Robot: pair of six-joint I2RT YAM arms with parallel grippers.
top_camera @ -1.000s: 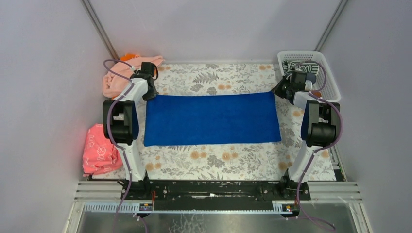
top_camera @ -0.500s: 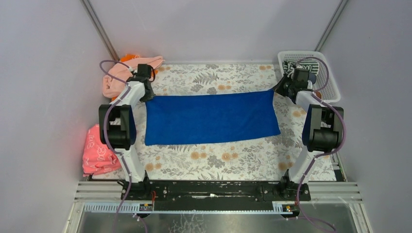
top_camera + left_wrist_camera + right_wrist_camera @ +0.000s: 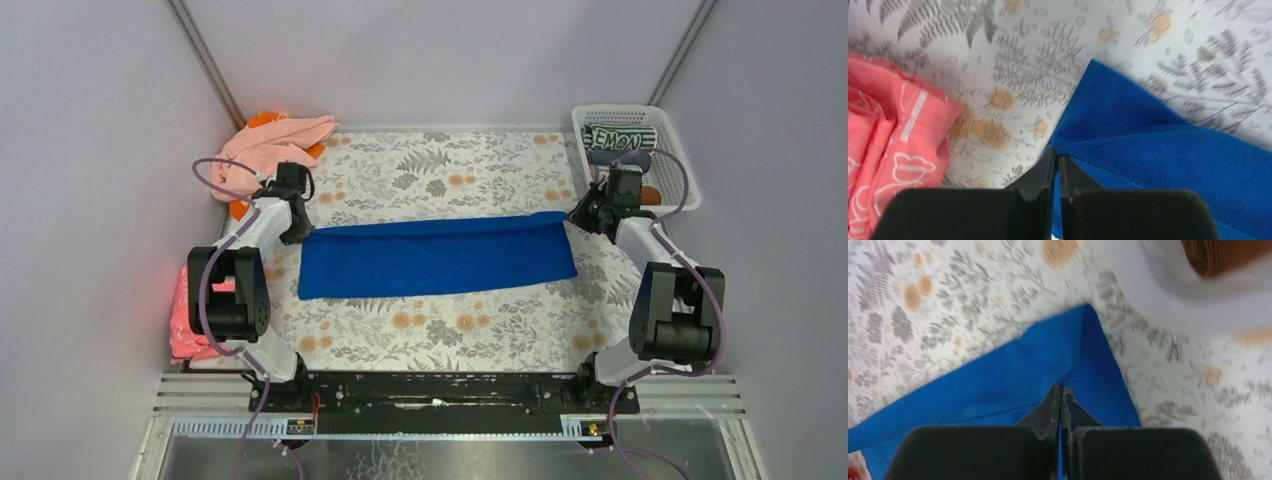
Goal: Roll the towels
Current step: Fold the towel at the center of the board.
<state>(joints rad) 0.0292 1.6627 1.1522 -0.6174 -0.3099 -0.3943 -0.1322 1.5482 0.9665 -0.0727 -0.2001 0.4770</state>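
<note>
Floral table: blue towel centred, looks soft, light, limp. Left gripper clamped on its 10 o'clock corner, right gripper on the 2 o'clock corner; corners suit gripping.

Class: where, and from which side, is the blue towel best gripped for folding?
By its far corners, each from its outer end. The blue towel lies long crosswise, so pinching both corners lifts the whole edge; the left hand and right hand grip there.

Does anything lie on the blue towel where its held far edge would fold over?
Nothing visible. The left hand and right hand each pinch a far corner of the blue towel; its near half lies bare.
</note>
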